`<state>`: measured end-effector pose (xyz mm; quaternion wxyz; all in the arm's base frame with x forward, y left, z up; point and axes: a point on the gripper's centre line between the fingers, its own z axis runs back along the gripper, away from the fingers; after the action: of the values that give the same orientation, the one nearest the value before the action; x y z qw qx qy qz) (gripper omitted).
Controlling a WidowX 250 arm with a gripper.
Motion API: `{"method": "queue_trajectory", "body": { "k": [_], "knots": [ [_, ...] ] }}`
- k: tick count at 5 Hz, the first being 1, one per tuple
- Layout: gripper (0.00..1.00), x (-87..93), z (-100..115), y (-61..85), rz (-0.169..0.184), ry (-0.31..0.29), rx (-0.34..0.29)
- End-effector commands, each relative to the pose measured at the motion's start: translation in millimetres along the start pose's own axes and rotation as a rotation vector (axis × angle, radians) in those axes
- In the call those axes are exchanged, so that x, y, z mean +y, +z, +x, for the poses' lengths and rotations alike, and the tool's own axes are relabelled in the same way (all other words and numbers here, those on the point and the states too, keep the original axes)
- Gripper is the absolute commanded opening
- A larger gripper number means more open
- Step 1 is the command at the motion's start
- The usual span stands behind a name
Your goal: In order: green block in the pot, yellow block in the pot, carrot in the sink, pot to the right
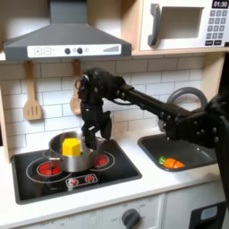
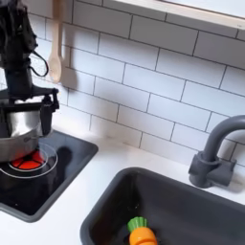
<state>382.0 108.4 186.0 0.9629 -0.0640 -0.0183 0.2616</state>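
The shiny steel pot [image 1: 76,164] stands between the black stove's two burners in the first exterior view. The yellow block [image 1: 71,146] lies inside it. The green block is hidden. My gripper [image 1: 97,134] hangs open just over the pot's right rim, fingers pointing down and nothing seen between them. In the second exterior view the gripper [image 2: 26,122] is at the far left, right above the pot [image 2: 11,146]. The orange carrot [image 1: 170,163] lies in the dark grey sink [image 1: 192,143]. The second exterior view shows the carrot [image 2: 142,233] low in the sink [image 2: 105,206].
The black stove top [image 1: 116,172] has room to the right of the pot. An arched faucet [image 2: 215,153] stands behind the sink. A wooden spoon [image 1: 32,103] hangs on the tiled wall, with a range hood [image 1: 63,40] and a microwave [image 1: 183,25] overhead.
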Motion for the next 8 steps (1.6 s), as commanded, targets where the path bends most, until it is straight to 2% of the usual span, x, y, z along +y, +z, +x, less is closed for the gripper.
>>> {"method": "queue_trajectory", "body": {
  "k": [1, 2, 3, 6, 7, 8],
  "knots": [
    [1.0, -0.8, 1, 1.5, -0.011, 0.001, -0.022],
    [1.0, 0.1, 3, 3.6, -0.014, 0.007, -0.024],
    [1.0, 1.7, 1, -1.4, -0.006, 0.007, -0.017],
    [1.0, 2.0, 1, -7.1, -0.01, 0.014, -0.024],
    [1.0, -0.1, 0, -5.1, -0.014, 0.013, -0.029],
    [0.0, -0.2, -1, -5.0, -0.015, 0.02, -0.031]
  ]
}}
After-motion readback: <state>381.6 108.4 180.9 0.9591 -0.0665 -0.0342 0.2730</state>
